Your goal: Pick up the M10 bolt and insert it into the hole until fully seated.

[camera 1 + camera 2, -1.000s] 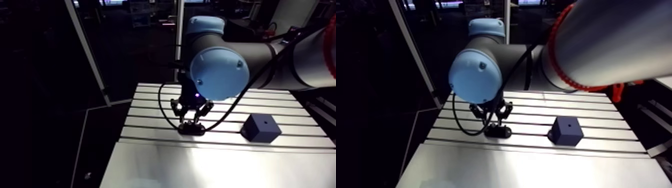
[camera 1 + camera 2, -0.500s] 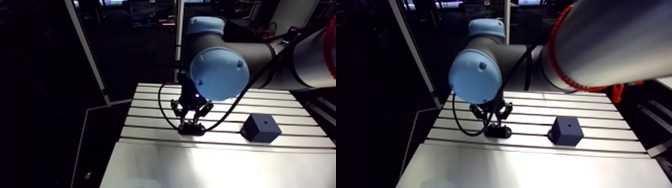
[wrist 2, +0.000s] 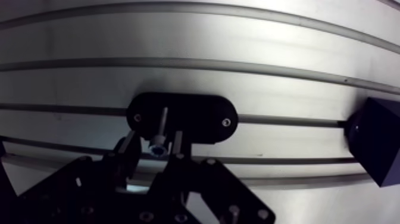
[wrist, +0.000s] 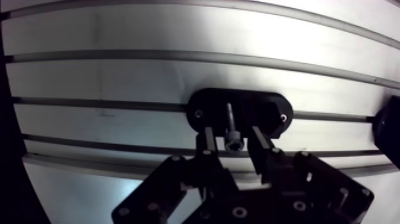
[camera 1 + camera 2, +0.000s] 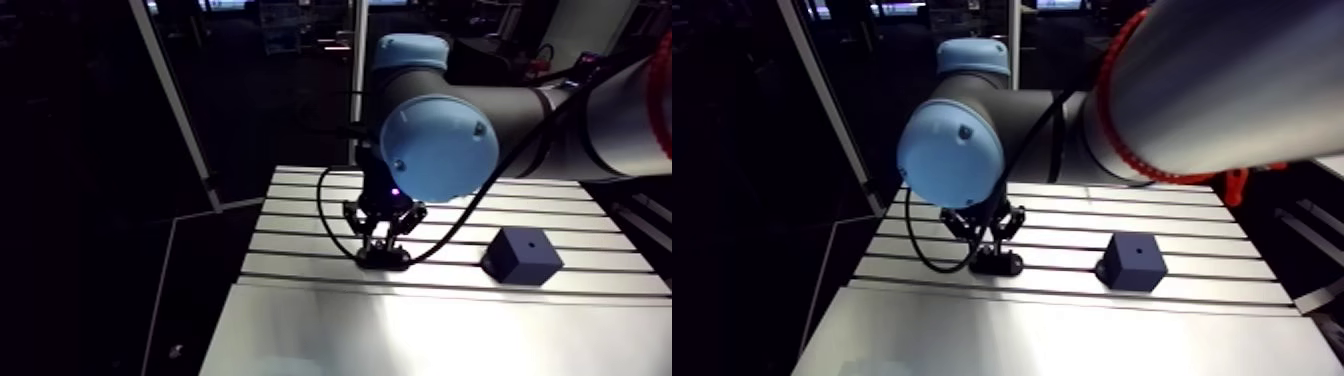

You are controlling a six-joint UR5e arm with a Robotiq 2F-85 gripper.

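The end effector [image 4: 232, 138], fingers [image 4: 207, 143] slightly spread, flanks the head of the bolt [image 4: 231, 126], which stands upright in the black oval holder [image 4: 265, 110], and a dark cube [image 3: 375, 143] with a hole [image 5: 1138, 245] on top stands apart from that holder on the slotted surface [image 4: 119, 77].

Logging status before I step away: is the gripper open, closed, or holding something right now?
Gripper: open, straddling the head of the bolt, holding nothing yet; the bolt stands upright in the black holder.
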